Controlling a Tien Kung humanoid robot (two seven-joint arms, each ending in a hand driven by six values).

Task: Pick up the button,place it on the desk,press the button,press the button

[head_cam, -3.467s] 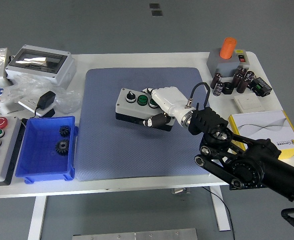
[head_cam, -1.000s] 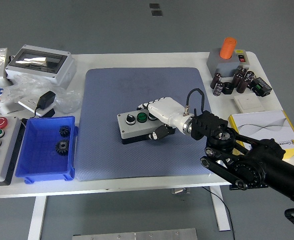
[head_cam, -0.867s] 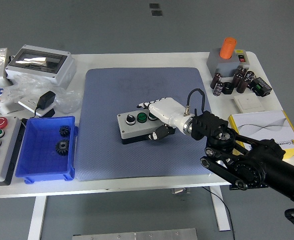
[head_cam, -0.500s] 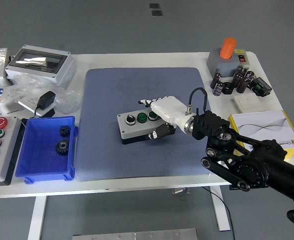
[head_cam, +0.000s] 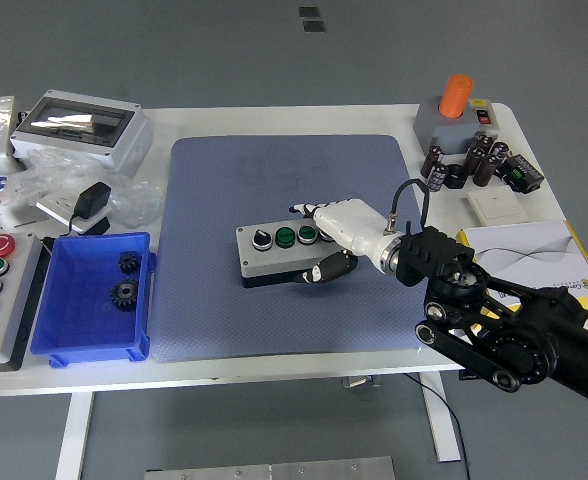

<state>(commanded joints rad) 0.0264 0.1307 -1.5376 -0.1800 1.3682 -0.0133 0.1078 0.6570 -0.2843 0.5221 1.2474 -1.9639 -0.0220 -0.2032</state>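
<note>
The grey button box [head_cam: 277, 253] sits flat on the blue mat [head_cam: 284, 240] near the middle of the worktop [head_cam: 274, 120], its long side running left to right, with a black knob and two green buttons in a row on its top face. The right hand [head_cam: 331, 232] is at the box's right end: the white palm lies over the top right corner, the fingers [head_cam: 304, 209] reach along the far edge, and the dark thumb [head_cam: 331, 268] rests against the front face. The grip looks loose, more a light cupping of the box's end than a firm clamp — though how much pressure remains cannot be told from this view.

The risk from here, as I judge it, lies in the thumb. If it drags on the front face as the hand lifts away, the box may twist or slide on the mat, and the buttons would then sit off line for the press. A press made off-centre could also tip the box toward its near edge or push it left — nothing braces it on that side. The left arm is out of view.
</note>
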